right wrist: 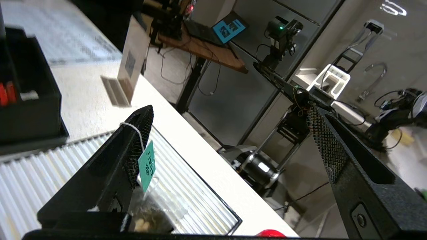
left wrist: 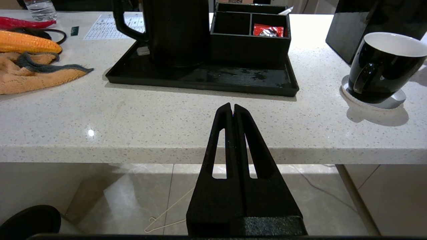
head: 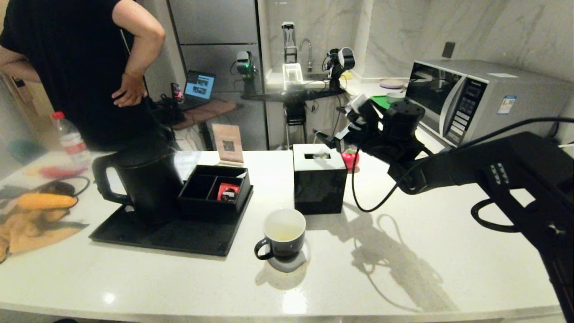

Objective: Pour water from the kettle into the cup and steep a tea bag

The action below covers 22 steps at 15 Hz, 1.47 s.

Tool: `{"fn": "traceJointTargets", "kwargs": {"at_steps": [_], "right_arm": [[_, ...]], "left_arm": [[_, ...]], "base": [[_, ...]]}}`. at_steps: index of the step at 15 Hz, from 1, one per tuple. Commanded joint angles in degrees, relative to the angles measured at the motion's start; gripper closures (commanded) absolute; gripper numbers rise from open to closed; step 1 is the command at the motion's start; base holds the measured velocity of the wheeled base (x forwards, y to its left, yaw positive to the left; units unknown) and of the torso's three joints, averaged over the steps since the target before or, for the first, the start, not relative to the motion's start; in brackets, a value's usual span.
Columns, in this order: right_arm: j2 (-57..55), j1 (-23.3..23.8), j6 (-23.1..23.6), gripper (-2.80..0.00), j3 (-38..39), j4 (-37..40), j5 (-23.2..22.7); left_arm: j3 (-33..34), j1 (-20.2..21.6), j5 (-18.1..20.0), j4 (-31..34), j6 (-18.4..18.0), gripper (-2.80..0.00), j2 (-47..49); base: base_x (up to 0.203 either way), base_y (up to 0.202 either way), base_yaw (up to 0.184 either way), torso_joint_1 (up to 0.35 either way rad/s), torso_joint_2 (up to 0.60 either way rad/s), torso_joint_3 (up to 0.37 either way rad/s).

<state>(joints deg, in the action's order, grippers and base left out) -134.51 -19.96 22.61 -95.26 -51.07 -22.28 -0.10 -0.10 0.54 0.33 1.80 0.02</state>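
The black kettle (head: 150, 184) (left wrist: 176, 30) stands upright on a black tray (head: 179, 237). The dark cup (head: 287, 249) (left wrist: 380, 70) sits on a round coaster right of the tray, with a little pale liquid in its white inside; no stream shows. My right gripper (head: 334, 137) (right wrist: 230, 116) hovers open above the back of the black tissue box (head: 319, 193). The tea bag (right wrist: 148, 215) hangs by one finger (right wrist: 133, 150): its string loops over that finger and its green tag (right wrist: 146, 166) dangles. My left gripper (left wrist: 232, 106) is shut and empty, at the counter's front edge, out of the head view.
A divided black box (head: 215, 199) on the tray holds a red packet (head: 228, 192) (left wrist: 268, 30). A microwave (head: 471, 98) stands back right; a person (head: 80, 67) stands behind the kettle. An orange cloth (left wrist: 30, 78), corn cob (head: 45, 201) and bottle (head: 69, 139) lie at the left.
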Motion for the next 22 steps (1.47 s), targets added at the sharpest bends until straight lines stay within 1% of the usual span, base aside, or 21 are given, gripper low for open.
{"fn": "traceJointTargets", "kwargs": {"at_steps": [1,5,6,9,13,16,17,19,20,22], "right_arm": [[0.1,0.1,4.0,-2.80,-0.1,0.7,-0.3],[0.3,0.5,13.4,-2.80,0.1,2.1,-0.4],[1.3,1.1,15.9,-2.80,0.5,3.9,-0.4],[4.5,2.1,20.3,-2.80,1.4,10.8,-0.3],[8.4,2.2,33.4,-2.80,1.3,19.0,0.1],[9.4,2.2,39.7,-2.80,1.1,20.2,0.3],[9.8,2.3,42.4,-2.80,1.1,20.5,0.5],[10.4,2.8,46.7,-2.80,1.6,20.6,3.3],[10.6,2.8,47.7,-2.80,1.6,20.7,4.3],[10.7,3.2,50.6,-2.80,1.8,21.8,5.0]], "left_arm": [[0.0,0.0,0.0,0.0,0.0,0.00,0.0],[0.0,0.0,0.0,0.0,0.1,0.00,0.0],[0.0,0.0,0.0,0.0,0.0,0.00,0.0],[0.0,0.0,0.0,0.0,0.1,0.00,0.0],[0.0,0.0,0.0,0.0,0.0,0.00,0.0],[0.0,0.0,0.0,0.0,0.1,0.00,0.0],[0.0,0.0,0.0,0.0,0.0,0.00,0.0],[0.0,0.0,0.0,0.0,0.1,0.00,0.0],[0.0,0.0,0.0,0.0,0.0,0.00,0.0],[0.0,0.0,0.0,0.0,0.0,0.00,0.0]], "base": [[0.000,0.000,0.000,0.000,0.00,0.000],[0.000,0.000,0.000,0.000,0.00,0.000],[0.000,0.000,0.000,0.000,0.00,0.000],[0.000,0.000,0.000,0.000,0.00,0.000],[0.000,0.000,0.000,0.000,0.00,0.000],[0.000,0.000,0.000,0.000,0.00,0.000],[0.000,0.000,0.000,0.000,0.00,0.000],[0.000,0.000,0.000,0.000,0.00,0.000],[0.000,0.000,0.000,0.000,0.00,0.000],[0.000,0.000,0.000,0.000,0.00,0.000]]}}
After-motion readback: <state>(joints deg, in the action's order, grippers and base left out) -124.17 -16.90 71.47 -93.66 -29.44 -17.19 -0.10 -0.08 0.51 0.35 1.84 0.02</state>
